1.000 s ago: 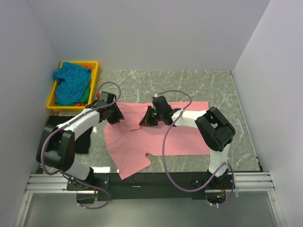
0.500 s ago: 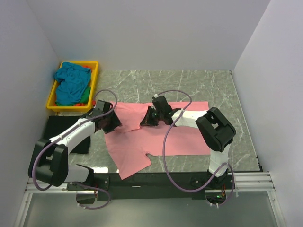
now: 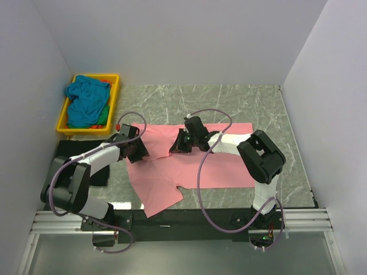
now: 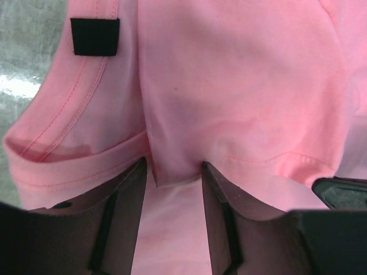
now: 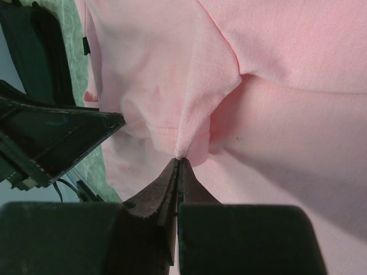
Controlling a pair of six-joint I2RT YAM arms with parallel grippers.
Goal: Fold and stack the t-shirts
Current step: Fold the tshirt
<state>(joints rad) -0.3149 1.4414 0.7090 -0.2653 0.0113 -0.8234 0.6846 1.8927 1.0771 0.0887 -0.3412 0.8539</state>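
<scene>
The salmon pink t-shirt (image 3: 223, 157) lies spread on the marble table, one sleeve hanging toward the near edge. My left gripper (image 3: 140, 150) is at the shirt's left edge. In the left wrist view its jaws (image 4: 174, 172) stand apart with a raised fold of pink cloth (image 4: 229, 86) just between the tips. My right gripper (image 3: 175, 148) is over the shirt's middle. In the right wrist view it (image 5: 179, 160) is shut on a pinched point of the pink cloth (image 5: 287, 114). A teal blue t-shirt (image 3: 86, 97) lies crumpled in the tray, with a bit of green one (image 3: 103, 117) under it.
The yellow tray (image 3: 114, 80) stands at the back left, on the marble. A black mat (image 3: 71, 152) lies left of the shirt under the left arm. White walls close in on the left, back and right. The shirt's black label (image 4: 94, 36) shows near the collar.
My left gripper has moved nearer along the shirt's left edge, then a little right onto the cloth. The right gripper holds the same pinch and has not moved.
</scene>
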